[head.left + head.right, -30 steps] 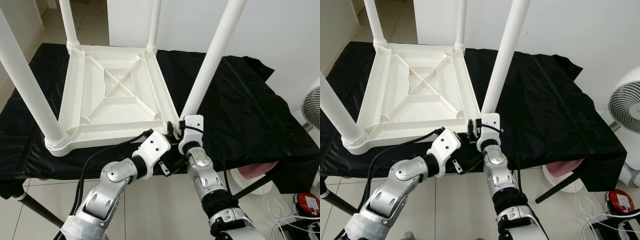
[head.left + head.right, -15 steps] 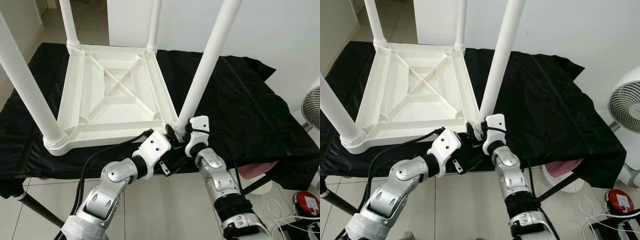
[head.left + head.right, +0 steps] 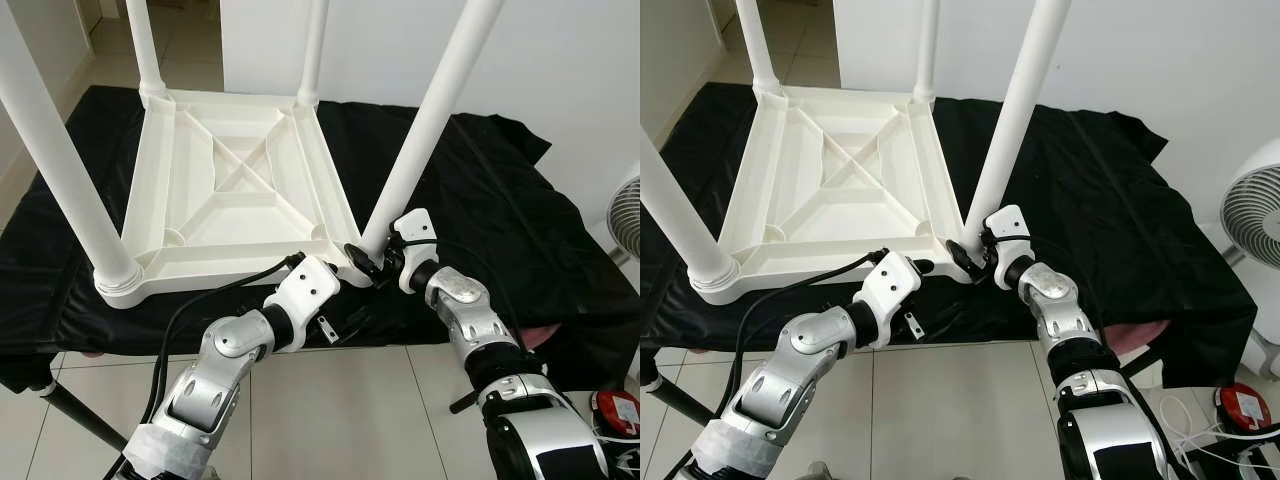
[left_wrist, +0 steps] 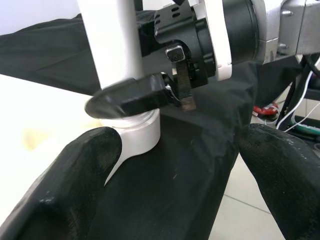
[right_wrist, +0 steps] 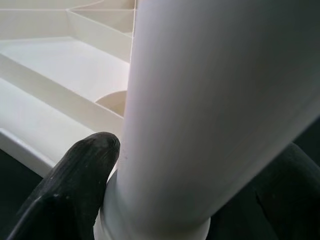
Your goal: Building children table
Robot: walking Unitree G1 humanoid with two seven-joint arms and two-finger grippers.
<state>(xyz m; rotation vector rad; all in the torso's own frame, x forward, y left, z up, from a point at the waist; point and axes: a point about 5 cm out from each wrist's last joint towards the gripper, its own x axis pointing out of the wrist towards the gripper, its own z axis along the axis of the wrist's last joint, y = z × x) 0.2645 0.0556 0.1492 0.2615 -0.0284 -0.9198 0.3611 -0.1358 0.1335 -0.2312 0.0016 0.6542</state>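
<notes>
On black cloth, white table upside down, legs up. Right gripper clamped round near-right leg at base; right wrist view shows fingers hugging it. Left gripper spread apart beside that corner. Fan at right.

- Setting: a room in a home, with pale glossy floor tiles and plain white walls.
- Work surface: a low stand draped in black cloth.
- Household items: a white electric fan and loose cables on the floor.
</notes>
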